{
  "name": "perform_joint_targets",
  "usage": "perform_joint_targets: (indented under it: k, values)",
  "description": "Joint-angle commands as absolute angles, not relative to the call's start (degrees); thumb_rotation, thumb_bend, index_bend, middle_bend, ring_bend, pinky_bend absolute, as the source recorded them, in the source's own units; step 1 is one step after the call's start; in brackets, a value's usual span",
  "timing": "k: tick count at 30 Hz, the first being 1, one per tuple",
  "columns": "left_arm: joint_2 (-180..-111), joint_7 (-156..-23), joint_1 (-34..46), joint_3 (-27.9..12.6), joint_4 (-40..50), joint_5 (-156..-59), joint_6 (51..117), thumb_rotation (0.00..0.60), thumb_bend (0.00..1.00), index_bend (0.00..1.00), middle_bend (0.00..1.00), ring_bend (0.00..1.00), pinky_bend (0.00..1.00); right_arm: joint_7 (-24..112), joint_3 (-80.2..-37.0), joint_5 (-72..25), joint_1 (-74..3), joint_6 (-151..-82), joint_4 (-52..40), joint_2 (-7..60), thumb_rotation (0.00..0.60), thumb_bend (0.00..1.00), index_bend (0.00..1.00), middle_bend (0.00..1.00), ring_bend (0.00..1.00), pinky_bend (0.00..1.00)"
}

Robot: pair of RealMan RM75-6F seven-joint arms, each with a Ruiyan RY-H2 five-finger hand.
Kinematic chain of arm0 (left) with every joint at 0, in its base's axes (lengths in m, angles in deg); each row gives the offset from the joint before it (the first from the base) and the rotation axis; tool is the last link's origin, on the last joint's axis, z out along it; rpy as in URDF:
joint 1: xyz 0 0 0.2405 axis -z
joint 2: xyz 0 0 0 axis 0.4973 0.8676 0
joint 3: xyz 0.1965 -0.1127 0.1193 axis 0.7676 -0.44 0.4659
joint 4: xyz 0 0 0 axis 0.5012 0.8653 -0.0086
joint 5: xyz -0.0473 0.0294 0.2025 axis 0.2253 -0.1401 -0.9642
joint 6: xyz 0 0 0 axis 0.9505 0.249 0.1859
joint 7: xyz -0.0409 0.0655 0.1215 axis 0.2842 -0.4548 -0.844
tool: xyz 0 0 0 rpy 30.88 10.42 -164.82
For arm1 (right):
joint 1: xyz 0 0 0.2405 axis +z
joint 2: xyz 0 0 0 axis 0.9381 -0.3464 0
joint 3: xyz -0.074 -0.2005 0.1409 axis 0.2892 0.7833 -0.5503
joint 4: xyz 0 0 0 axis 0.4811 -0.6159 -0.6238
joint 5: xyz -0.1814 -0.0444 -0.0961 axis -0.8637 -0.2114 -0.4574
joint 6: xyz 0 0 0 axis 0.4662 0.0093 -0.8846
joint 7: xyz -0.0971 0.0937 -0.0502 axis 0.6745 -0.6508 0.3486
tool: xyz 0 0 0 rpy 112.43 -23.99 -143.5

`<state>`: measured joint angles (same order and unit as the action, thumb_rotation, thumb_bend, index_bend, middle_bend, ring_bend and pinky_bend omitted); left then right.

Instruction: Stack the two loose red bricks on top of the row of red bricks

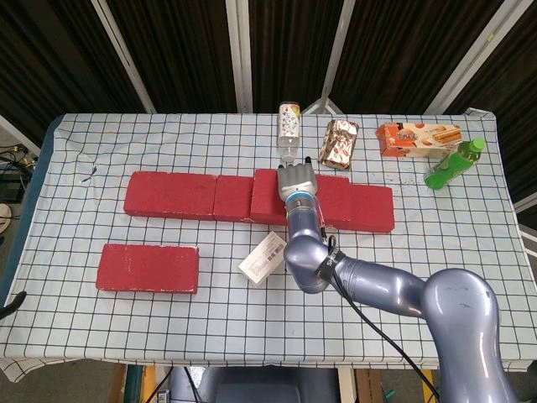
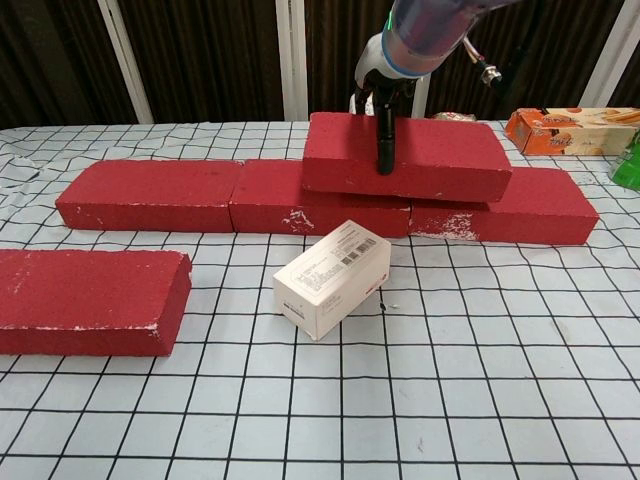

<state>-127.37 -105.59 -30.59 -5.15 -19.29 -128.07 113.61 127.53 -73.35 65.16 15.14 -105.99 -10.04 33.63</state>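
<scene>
My right hand (image 2: 385,75) clamps the brick (image 2: 405,155) from above, fingers over its far edge, holding it over the seam between the row's (image 1: 180,195) middle and right bricks so it bridges both

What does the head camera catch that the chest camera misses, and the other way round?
Only the head view shows the patterned bottle and whole green bottle. Only the chest view shows the held red brick raised atop the row of red bricks. Both show the right robot hand gripping it, the loose red brick and white box.
</scene>
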Motion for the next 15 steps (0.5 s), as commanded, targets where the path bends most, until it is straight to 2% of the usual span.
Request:
perform_joint_targets:
  k: [1, 15]
  values:
    - [-127.53, -105.91, -30.55, -5.17, -19.22, -127.98, 113.59, 0.600, 0.22, 0.13, 0.00, 0.00, 0.03, 127.85, -73.30, 64.32, 15.47, -104.55, -12.44, 35.49, 0.600, 0.16, 0.32, 0.33, 0.30, 0.00]
    - [-127.96, -107.50, -30.37, -5.59, -19.31, -126.58, 113.26, 0.600, 0.22, 0.13, 0.00, 0.00, 0.03, 132.52, -73.66, 65.69, 16.42, -104.54, -19.45, 38.84, 0.600, 0.15, 0.33, 0.34, 0.30, 0.00]
